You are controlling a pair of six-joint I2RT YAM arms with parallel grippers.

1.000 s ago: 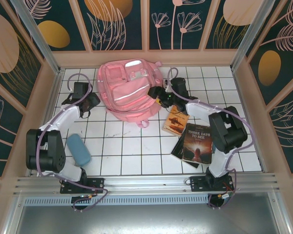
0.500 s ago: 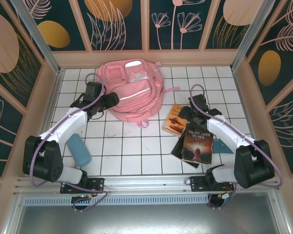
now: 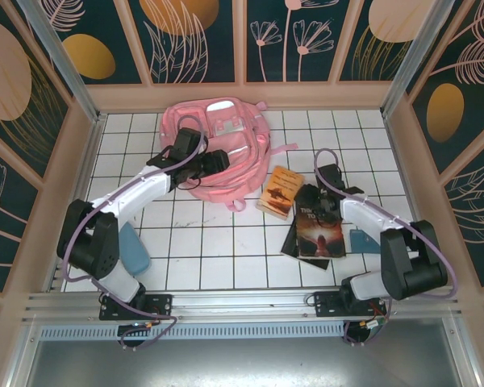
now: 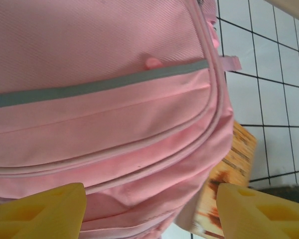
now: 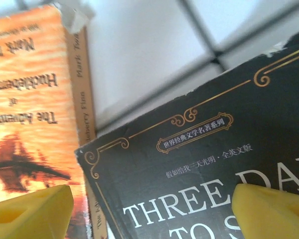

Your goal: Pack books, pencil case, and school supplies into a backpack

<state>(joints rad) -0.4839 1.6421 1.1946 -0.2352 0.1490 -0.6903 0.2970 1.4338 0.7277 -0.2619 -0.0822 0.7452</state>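
White square tiles cover the table (image 3: 226,242), fenced by walls with dark floral panels. At far left, near the front edge, a blue case (image 3: 134,250) lies flat beside the left arm's base, well apart from the other items. The left gripper (image 3: 218,161) hovers over the backpack (image 3: 246,141), which lies flat at the back centre of the table with its front pockets up. In the left wrist view this gripper (image 4: 149,214) has its yellow fingers (image 4: 40,209) spread wide, one on each side of the pink fabric (image 4: 99,50), with nothing clamped between them; a grey strip (image 4: 89,87) crosses the pocket. The orange book (image 3: 279,192) lies just right of the backpack's lower corner, and its edge (image 4: 229,169) shows beside the fabric. The right gripper (image 3: 308,200) is poised over the top corner of the dark book (image 3: 319,235), which lies flat nearer the front and right of the orange book. In the right wrist view its fingers (image 5: 30,211) stand far apart and hold nothing, while the dark cover (image 5: 189,164) lies just beside the orange book's spine (image 5: 77,74). Whether the fingertips touch the cover cannot be told. Farthest right, a flat blue item (image 3: 360,239) lies partly under the right arm.
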